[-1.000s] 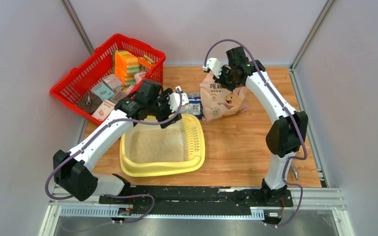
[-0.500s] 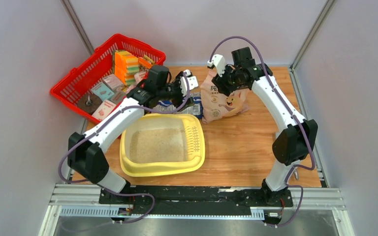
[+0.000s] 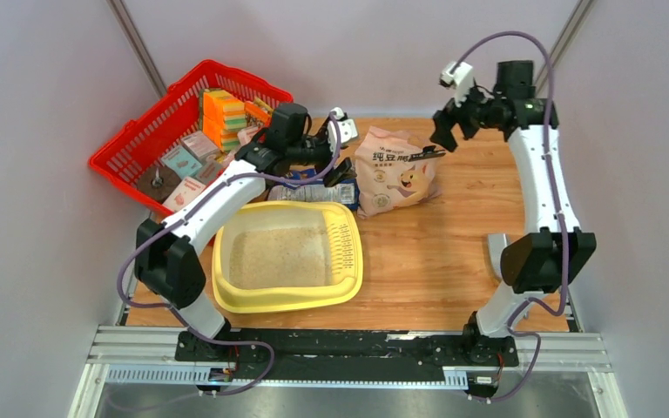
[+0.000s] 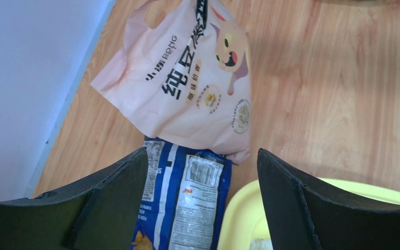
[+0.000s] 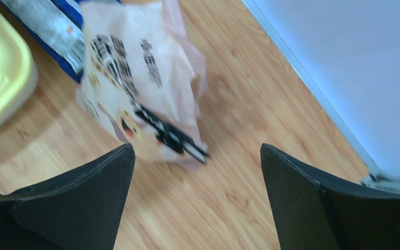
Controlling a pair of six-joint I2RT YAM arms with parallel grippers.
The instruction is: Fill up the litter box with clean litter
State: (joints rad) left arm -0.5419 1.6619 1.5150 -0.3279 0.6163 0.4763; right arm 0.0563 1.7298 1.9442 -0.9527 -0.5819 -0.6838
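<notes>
The pale-yellow litter box lies at the centre-left of the table with a layer of beige clean litter in it. Its rim shows in the left wrist view and the right wrist view. The tan litter bag slumps behind the box, a black clip on its top. My left gripper hovers open over the bags, holding nothing. My right gripper hangs open, high and to the right of the tan bag, apart from it.
A blue-and-white printed bag lies flat between the box's far rim and the tan bag, partly under the tan bag. A red mesh basket of packets stands at the back left. Grey walls close in the back and sides.
My right gripper has opened and swung up to the back right. My left gripper has moved from over the box back toward the bags.
</notes>
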